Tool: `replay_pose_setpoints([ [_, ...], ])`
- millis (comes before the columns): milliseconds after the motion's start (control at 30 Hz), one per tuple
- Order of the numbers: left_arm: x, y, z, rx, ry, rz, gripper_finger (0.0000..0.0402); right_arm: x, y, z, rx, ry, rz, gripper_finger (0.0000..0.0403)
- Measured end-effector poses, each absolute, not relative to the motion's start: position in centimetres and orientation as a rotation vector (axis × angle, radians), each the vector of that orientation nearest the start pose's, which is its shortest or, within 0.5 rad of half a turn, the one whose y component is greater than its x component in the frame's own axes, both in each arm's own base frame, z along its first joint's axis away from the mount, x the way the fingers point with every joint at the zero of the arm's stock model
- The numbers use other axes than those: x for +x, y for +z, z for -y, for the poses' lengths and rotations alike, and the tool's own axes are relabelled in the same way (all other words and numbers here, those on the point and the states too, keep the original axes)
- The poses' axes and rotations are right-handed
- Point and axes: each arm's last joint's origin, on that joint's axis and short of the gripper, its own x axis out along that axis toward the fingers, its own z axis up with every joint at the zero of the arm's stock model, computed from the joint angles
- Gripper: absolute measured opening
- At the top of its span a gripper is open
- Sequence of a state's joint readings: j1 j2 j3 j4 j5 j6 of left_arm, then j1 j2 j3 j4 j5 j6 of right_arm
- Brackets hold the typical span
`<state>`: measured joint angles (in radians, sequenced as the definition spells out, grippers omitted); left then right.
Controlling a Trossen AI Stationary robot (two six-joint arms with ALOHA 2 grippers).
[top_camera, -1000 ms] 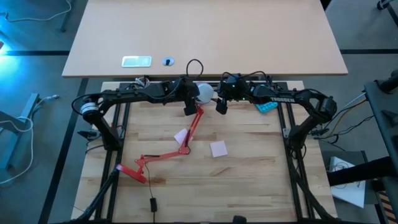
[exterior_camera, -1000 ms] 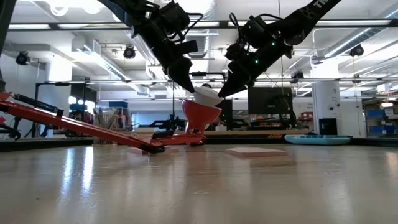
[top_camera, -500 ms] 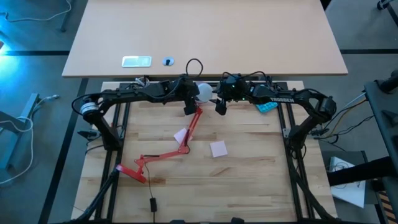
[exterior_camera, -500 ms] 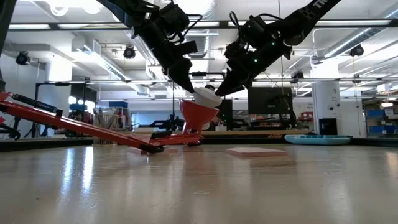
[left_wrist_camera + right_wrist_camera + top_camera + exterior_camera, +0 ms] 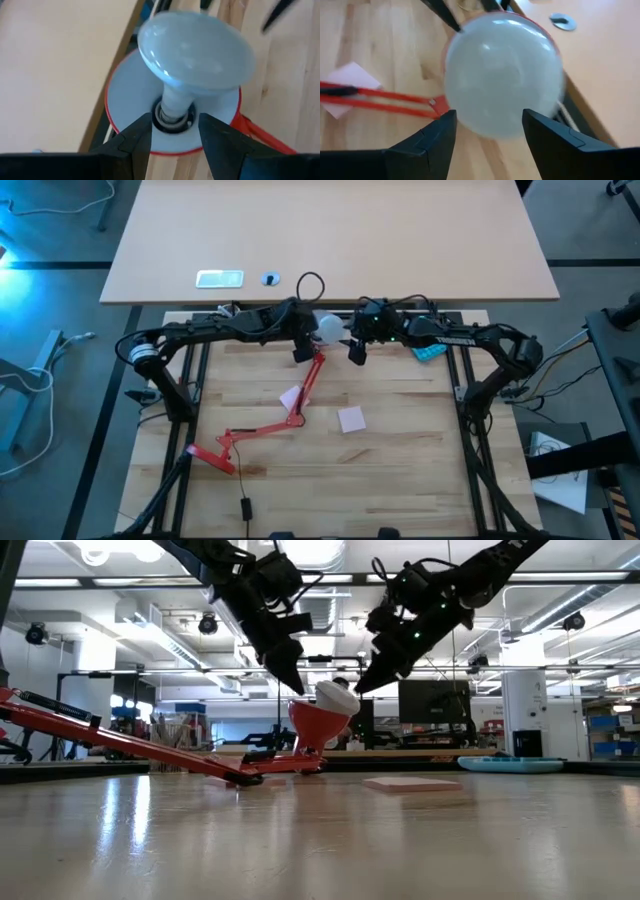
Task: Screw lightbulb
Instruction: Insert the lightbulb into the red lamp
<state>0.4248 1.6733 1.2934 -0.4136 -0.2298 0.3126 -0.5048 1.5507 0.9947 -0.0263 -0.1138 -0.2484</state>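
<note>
A: Nearest the camera edge of the pale wooden desk [image 5: 400, 470] sits the red lamp's clamp foot; its thin red folding arm [image 5: 305, 392] runs back past two pink sticky notes [image 5: 351, 418] to the round red, white-lined shade [image 5: 125, 100].

B: And the small white pear-shaped lightbulb [image 5: 195, 55]?

A: Its greyish screw base sits at the socket in the shade's middle, slightly tilted. The left hand [image 5: 172, 137] is open, fingers either side of the neck, holding nothing. On the shade's other side, the right hand [image 5: 487, 132] is open too, straddling the dome without a grip.

B: So?

A: I'd square the bulb with the socket first, close lightly on the glass, and turn in short twists.
</note>
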Motion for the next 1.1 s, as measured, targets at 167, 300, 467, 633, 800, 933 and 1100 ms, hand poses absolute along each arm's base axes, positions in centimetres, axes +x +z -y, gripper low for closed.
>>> replay_pose_setpoints([
  [167,32.6,26.0,-15.4,0.2,0.474,-0.935,0.0153,27.9,24.1,16.3,-0.097,-0.312,-0.681,0.0227],
  [300,32.7,26.1,-15.3,0.213,0.469,-0.922,0.0153,28.1,22.7,17.0,-0.074,-0.318,-0.73,0.0238],
  [467,32.9,26.3,-14.8,0.23,0.451,-0.917,0.0153,29.5,20.9,17.5,-0.053,-0.308,-0.732,0.0235],
  [633,32.6,26.9,-14.2,0.236,0.439,-0.917,0.0153,30.7,21.4,17.8,-0.052,-0.304,-0.713,0.0222],
  [800,32.1,27.8,-14.0,0.237,0.445,-0.895,0.0153,31.2,22.7,18.1,-0.062,-0.311,-0.681,0.0215],
  [933,31.8,28.4,-13.9,0.239,0.45,-0.875,0.0153,31.6,23.5,18.3,-0.065,-0.318,-0.654,0.022],
  [1100,31.8,28.3,-14.0,0.238,0.451,-0.88,0.0153,31.9,22.7,18.5,-0.038,-0.318,-0.677,0.0224],
])
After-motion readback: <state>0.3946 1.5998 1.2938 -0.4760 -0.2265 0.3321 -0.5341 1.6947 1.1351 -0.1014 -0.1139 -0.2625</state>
